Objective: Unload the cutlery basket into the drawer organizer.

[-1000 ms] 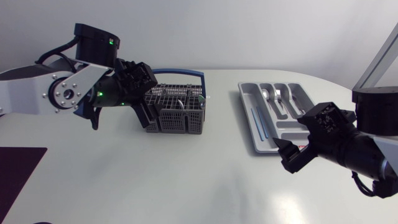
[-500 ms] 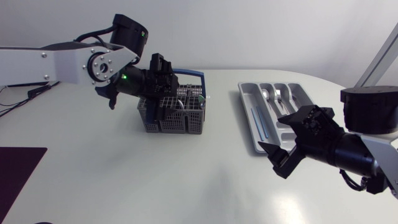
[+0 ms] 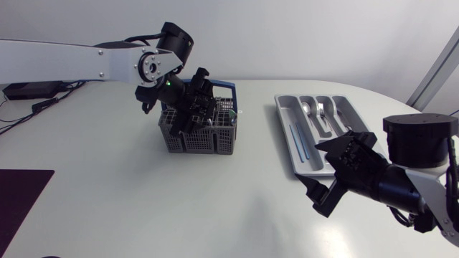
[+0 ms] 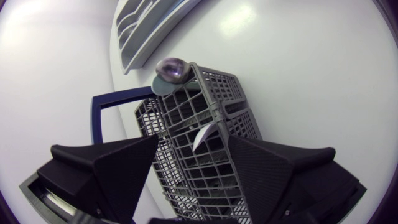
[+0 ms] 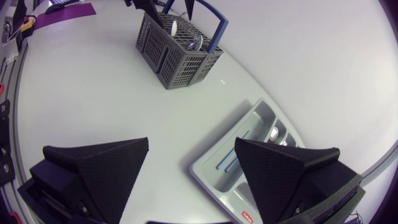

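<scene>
The cutlery basket (image 3: 201, 129) stands upright on the white table (image 3: 237, 208), left of the middle in the head view. It is a grey mesh box with a blue handle arched over its far side. The left wrist view looks down into its compartments, where a spoon (image 4: 173, 68) stands at one corner with its bowl above the rim and a paler, pointed piece leans by a middle divider.

The left gripper (image 3: 192, 107) hangs directly over the basket on an arm stretched in from the table's left side. Its two wedge fingers (image 4: 118, 162) are spread wide, with the basket's open top showing in the gap between them. Whether they touch the mesh I cannot tell.

Well apart to the right lies the grey drawer organizer (image 3: 319, 132), flat on the table. It holds spoons (image 3: 319, 111) in a far compartment and two thin bluish pieces (image 3: 297, 140) in the long slot on its basket side.

The right gripper (image 3: 323, 179) is above bare table just beside the organizer's near end. Its fingers (image 5: 106, 165) are also held apart and grip nothing.

The tabletop is smooth and matte, with a rounded far corner. A dark purple mat (image 3: 21, 190) lies at its near left edge.
</scene>
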Tool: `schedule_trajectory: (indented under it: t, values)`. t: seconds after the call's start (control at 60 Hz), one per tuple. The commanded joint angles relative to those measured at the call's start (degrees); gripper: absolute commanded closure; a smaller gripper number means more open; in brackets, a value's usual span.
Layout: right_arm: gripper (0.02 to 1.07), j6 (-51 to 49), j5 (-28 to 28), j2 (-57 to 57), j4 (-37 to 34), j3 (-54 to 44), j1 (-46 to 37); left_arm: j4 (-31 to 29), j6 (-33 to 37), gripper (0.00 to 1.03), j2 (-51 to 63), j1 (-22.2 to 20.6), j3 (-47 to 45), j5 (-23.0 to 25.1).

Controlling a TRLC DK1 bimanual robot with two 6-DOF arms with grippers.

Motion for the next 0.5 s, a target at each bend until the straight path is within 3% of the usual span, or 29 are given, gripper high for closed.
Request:
schedule_trajectory:
  t: [0.0, 0.083, 0.183, 0.483]
  values:
    - [0.07, -2.3, 0.0, 0.4, 1.6, -1.3, 0.6, -1.8, 4.2, 0.42, 2.5, -0.5, 4.2, -0.4]
    - [0.07, -2.7, 0.0, 0.6, 1.7, -0.9, 0.7, -3.1, 5.8, 0.52, 3.0, -0.5, 5.5, -0.6]
    - [0.07, -3.1, 0.0, 1.0, 2.1, -0.7, 1.0, -7.2, 8.0, 0.81, 3.7, -0.2, 8.0, -0.5]
    - [0.07, -3.4, 0.0, 4.5, 4.6, 0.1, 1.5, -9.3, 9.3, 0.87, 4.3, 0.5, 8.1, -0.4]
